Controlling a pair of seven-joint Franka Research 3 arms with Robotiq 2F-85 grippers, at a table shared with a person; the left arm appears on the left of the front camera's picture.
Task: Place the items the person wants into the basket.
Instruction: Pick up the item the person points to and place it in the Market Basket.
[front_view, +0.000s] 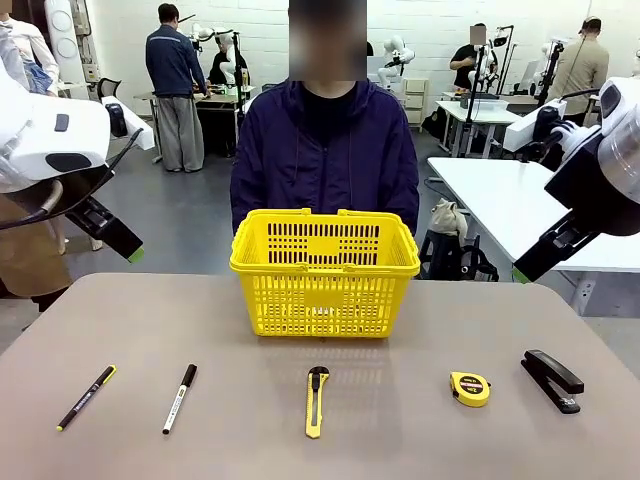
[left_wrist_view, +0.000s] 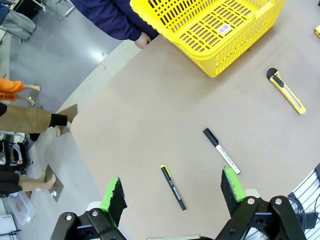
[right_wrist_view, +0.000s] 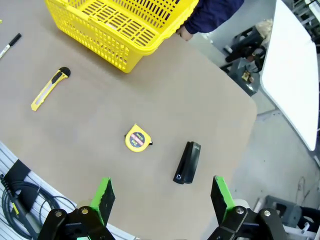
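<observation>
The yellow basket (front_view: 325, 275) stands at the table's far middle, in front of the person (front_view: 325, 150) in a navy jacket. Along the near edge lie the black pen (front_view: 86, 397), the yellow tape measure (front_view: 470, 388) and the black stapler (front_view: 552, 380). My left gripper (left_wrist_view: 173, 192) hangs open high above the pen (left_wrist_view: 173, 187), holding nothing. My right gripper (right_wrist_view: 162, 196) is open too, high over the tape measure (right_wrist_view: 137, 138) and the stapler (right_wrist_view: 187, 162). In the front view both grippers (front_view: 133, 252) (front_view: 520, 273) hover off the table's far corners.
A white marker (front_view: 180, 398) lies right of the pen, and a yellow utility knife (front_view: 316, 401) lies mid-table. The person's hands (left_wrist_view: 144, 40) (right_wrist_view: 184, 34) rest at the table's far edge behind the basket. Bare table (front_view: 300, 450) surrounds the row of items.
</observation>
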